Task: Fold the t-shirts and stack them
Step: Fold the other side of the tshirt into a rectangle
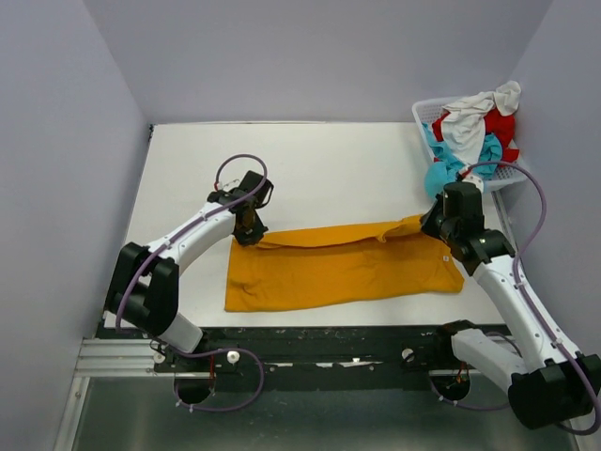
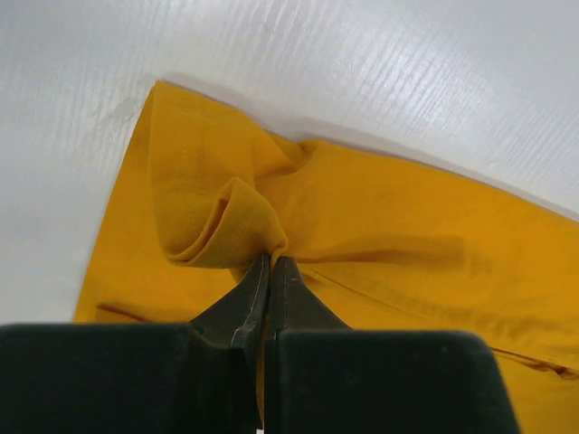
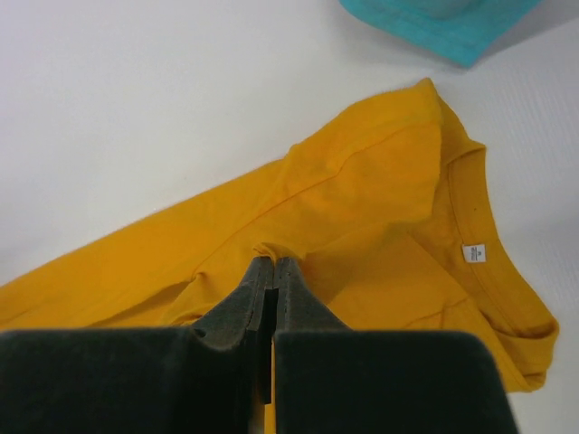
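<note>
The mustard-orange t-shirt (image 1: 343, 268) lies across the middle of the white table, its far edge lifted into a fold. My left gripper (image 1: 249, 228) is shut on the shirt's far-left edge; the pinched cloth (image 2: 240, 231) bunches at the fingertips. My right gripper (image 1: 434, 224) is shut on the shirt's far-right edge near the collar (image 3: 484, 231); a small pinch of cloth (image 3: 273, 249) shows between its tips. The turquoise (image 1: 488, 150), red (image 1: 502, 124) and white (image 1: 467, 127) t-shirts are piled in the basket at the back right.
The white lattice basket (image 1: 424, 113) stands at the table's back right corner, right behind my right arm. A turquoise cloth corner (image 3: 434, 27) hangs into the right wrist view. Walls close in at the left, back and right.
</note>
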`<state>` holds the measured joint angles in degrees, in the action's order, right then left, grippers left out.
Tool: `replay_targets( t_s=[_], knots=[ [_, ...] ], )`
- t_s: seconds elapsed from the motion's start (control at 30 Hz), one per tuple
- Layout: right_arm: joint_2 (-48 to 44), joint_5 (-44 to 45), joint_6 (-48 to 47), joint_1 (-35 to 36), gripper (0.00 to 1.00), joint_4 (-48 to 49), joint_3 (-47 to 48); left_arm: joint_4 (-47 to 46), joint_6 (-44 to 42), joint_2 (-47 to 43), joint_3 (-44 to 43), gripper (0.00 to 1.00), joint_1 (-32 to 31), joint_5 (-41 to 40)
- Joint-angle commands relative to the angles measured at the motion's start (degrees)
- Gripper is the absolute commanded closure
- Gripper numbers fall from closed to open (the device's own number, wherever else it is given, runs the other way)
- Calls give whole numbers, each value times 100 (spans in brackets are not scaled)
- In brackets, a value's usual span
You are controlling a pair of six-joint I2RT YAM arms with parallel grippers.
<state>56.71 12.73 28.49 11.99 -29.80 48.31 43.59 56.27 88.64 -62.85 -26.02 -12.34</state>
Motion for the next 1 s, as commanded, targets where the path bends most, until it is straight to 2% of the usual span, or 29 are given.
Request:
replay_targets(
  t_s=[0.0, 0.2, 0.5, 0.6, 0.67, 0.7, 0.77, 0.8, 0.83, 0.87, 0.9, 0.93, 0.97],
  knots=[
    [-267, 115, 153, 14, 99, -657, -138, -58, 292, -344, 326, 100, -209, -276],
    [-469, 39, 393, 10, 99, -972, -200, 35, 602, -657, 636, 100, -555, -476],
    [-443, 164, 573, 13, 99, -1285, -472, 99, 746, -779, 895, 100, -643, -595],
    [-346, 166, 684, 14, 99, -1350, -545, 0, 697, -752, 1039, 84, -706, -486],
    [-331, 194, 815, 13, 97, -1475, -589, -11, 621, -750, 1126, 69, -752, -399],
    [-349, 206, 884, 13, 96, -1524, -629, -4, 606, -790, 1197, 67, -783, -337],
    [-433, 288, 1175, 14, 89, -1704, -734, -49, 555, -974, 1343, 55, -878, -147],
    [-475, 264, 1336, 14, 79, -1787, -775, -30, 583, -1129, 1398, 46, -946, -92],
    [-538, 216, 1512, 14, 61, -1867, -794, -22, 573, -1279, 1438, 44, -1064, -66],
    [-598, 155, 1600, 13, 52, -1980, -777, 74, 586, -1454, 1442, 43, -1157, -102],
    [-668, 133, 1702, 13, 50, -2152, -723, 252, 595, -1594, 1439, 41, -1195, -159],
    [-750, 171, 1925, 14, 48, -2314, -666, 452, 572, -1763, 1417, 29, -1206, -204],
    [-857, 156, 1916, 11, 43, -2411, -597, 757, 641, -1919, 1412, 7, -1204, -375]
  ],
)
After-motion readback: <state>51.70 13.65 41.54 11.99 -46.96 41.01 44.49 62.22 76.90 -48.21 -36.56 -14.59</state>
